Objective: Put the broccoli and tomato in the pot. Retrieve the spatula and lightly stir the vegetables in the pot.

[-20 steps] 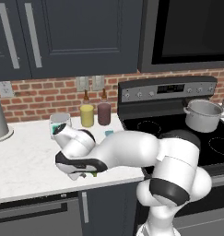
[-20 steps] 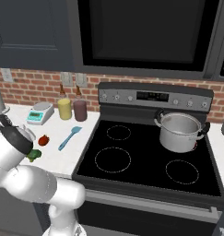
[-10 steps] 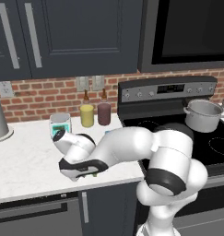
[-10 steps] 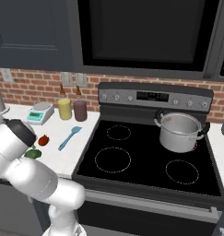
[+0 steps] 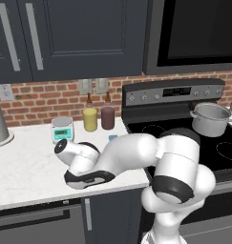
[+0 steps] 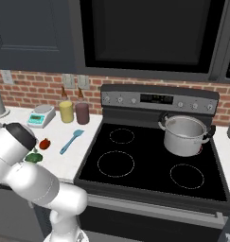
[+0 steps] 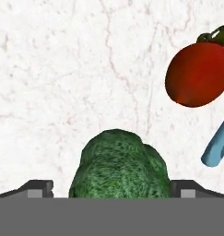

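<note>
Arm lowered — tool [image 7: 111, 190] spread | broccoli [image 7: 120, 166] between tips

You see a dark-green, bumpy broccoli [image 7: 120, 166] on a white, faintly veined desk [image 7: 62, 69]. The tomato [image 7: 199, 73] is red with a dark stem, the spatula [image 6: 70, 141] light blue, the pot [image 6: 183, 135] shiny steel. Behind stand a yellow jar [image 6: 66, 111], a maroon jar [image 6: 82, 113] and red brick wall [image 6: 31, 87].
</note>
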